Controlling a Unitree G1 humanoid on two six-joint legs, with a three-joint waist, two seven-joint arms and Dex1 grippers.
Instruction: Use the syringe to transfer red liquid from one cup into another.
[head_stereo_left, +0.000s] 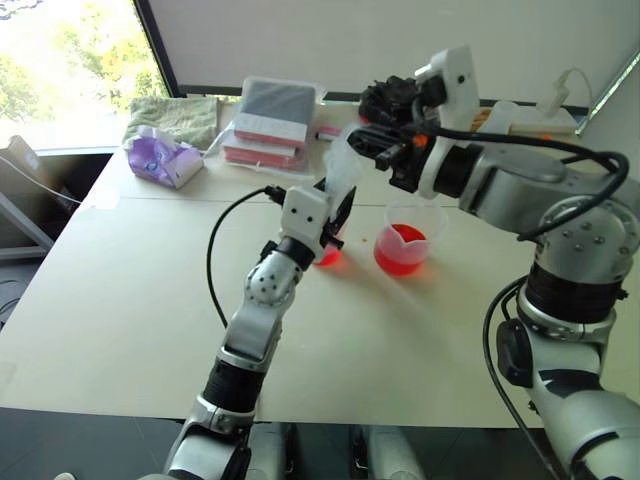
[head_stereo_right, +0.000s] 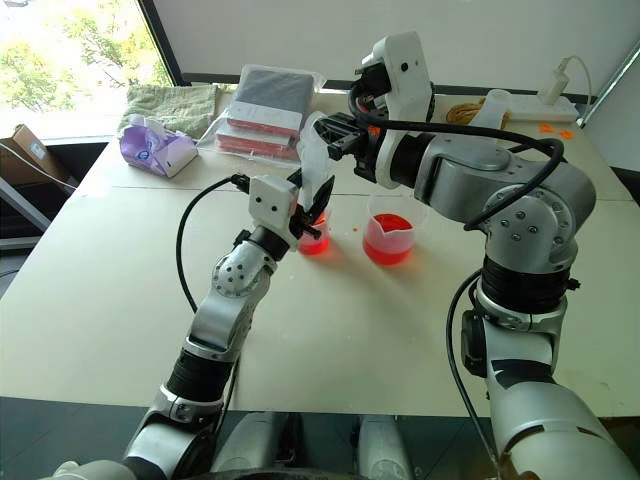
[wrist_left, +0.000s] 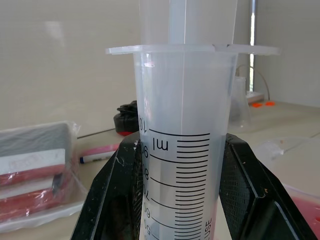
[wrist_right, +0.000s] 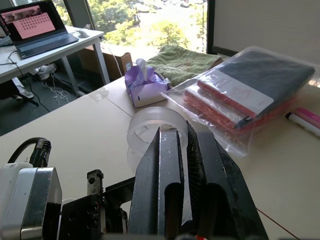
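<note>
The syringe (head_stereo_left: 343, 172) stands nearly upright over the smaller cup (head_stereo_right: 313, 243), which holds red liquid (head_stereo_left: 330, 258) and is partly hidden behind my left hand. My left gripper (head_stereo_left: 336, 215) is shut on the clear barrel (wrist_left: 182, 145), one black finger (wrist_left: 117, 200) on each side of the printed scale. From above, my right gripper (head_stereo_right: 336, 136) is shut on the white plunger (wrist_right: 152, 125) at its top disc. The spouted beaker (head_stereo_left: 402, 246) sits just to the right with red liquid in its bottom. The syringe's tip is hidden.
Along the back of the table lie a purple tissue pack (head_stereo_left: 164, 160), a green towel (head_stereo_left: 181, 118), bagged books (head_stereo_left: 272, 120), a pink marker (head_stereo_left: 328, 131) and a white power strip (head_stereo_left: 540, 121). A black cable (head_stereo_left: 214, 262) loops beside my left arm.
</note>
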